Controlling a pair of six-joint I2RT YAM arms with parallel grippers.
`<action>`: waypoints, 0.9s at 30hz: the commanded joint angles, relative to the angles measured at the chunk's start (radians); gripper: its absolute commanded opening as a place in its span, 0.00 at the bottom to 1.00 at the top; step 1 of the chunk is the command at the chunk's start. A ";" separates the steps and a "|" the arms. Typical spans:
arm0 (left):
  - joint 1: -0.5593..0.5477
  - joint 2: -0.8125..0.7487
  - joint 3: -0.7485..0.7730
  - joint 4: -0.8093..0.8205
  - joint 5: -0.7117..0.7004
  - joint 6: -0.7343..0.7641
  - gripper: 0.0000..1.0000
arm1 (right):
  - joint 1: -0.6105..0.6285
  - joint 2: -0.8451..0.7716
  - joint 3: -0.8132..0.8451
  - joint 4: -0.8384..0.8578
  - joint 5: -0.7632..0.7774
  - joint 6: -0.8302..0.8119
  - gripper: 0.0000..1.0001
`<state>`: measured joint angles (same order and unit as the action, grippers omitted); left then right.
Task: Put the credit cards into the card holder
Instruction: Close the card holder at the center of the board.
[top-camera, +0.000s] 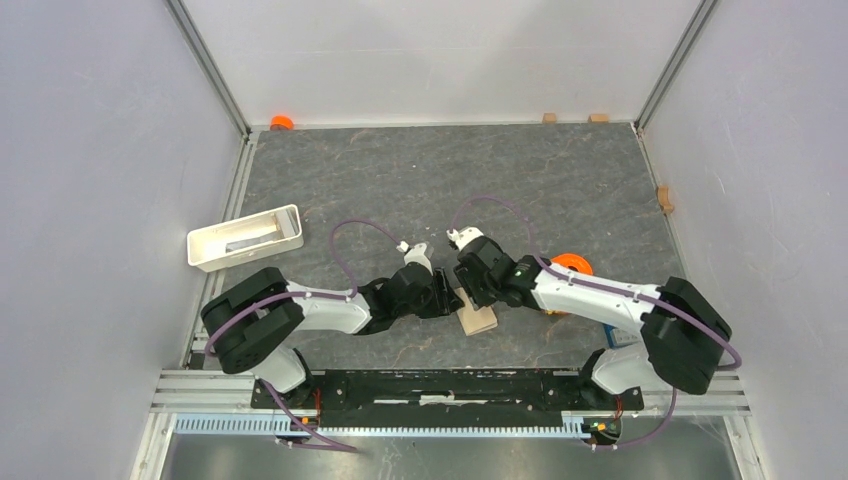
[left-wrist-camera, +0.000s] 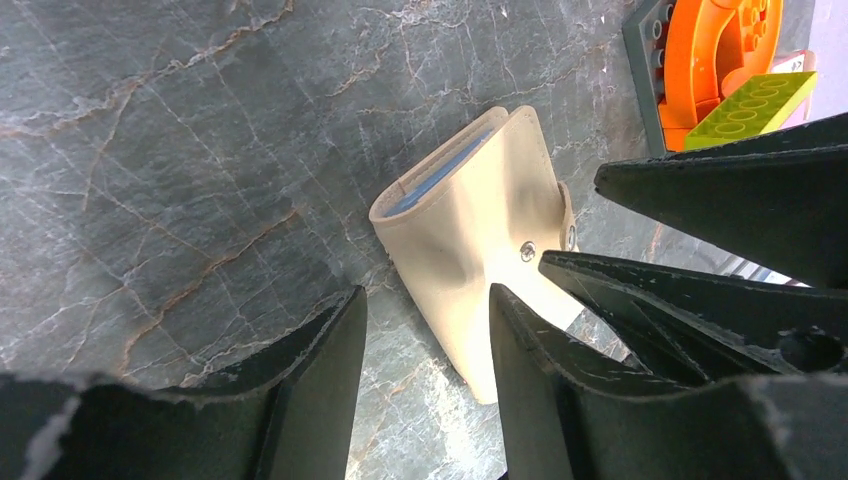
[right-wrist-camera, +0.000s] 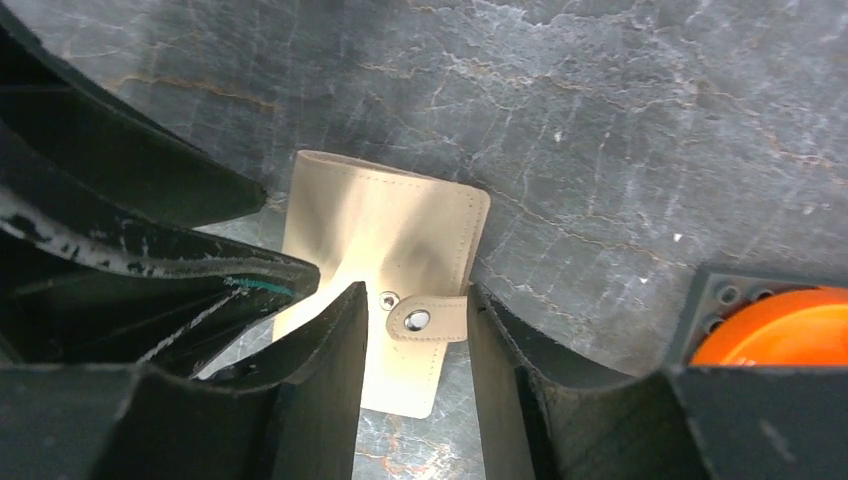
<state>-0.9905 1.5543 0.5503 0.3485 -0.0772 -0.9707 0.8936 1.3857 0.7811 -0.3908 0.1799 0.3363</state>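
The left gripper (left-wrist-camera: 426, 295) has its fingers apart, one tip over the folded holder (left-wrist-camera: 480, 220) and the other over bare table (left-wrist-camera: 150, 150), so the holder lies partly between them and ahead. The right gripper (right-wrist-camera: 415, 295) faces it, fingers also apart, with the snap tab (right-wrist-camera: 425, 320) between the tips and the rest of the holder just beyond. A blue edge (left-wrist-camera: 440, 175) shows inside the fold; whether it is card or pocket I cannot tell.

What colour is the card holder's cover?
Beige-tan card holder, with a silver snap on its tab; shows best in the right wrist view.
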 joint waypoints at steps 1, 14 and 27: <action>-0.005 0.026 -0.007 -0.019 -0.026 -0.022 0.55 | 0.053 0.056 0.105 -0.119 0.190 0.036 0.47; -0.005 0.043 -0.005 -0.016 -0.020 -0.020 0.55 | 0.134 0.128 0.161 -0.234 0.258 0.108 0.41; -0.005 0.043 -0.007 -0.016 -0.016 -0.022 0.54 | 0.135 0.125 0.170 -0.228 0.265 0.110 0.07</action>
<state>-0.9909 1.5703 0.5503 0.3759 -0.0765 -0.9760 1.0256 1.5185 0.9104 -0.6155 0.4164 0.4309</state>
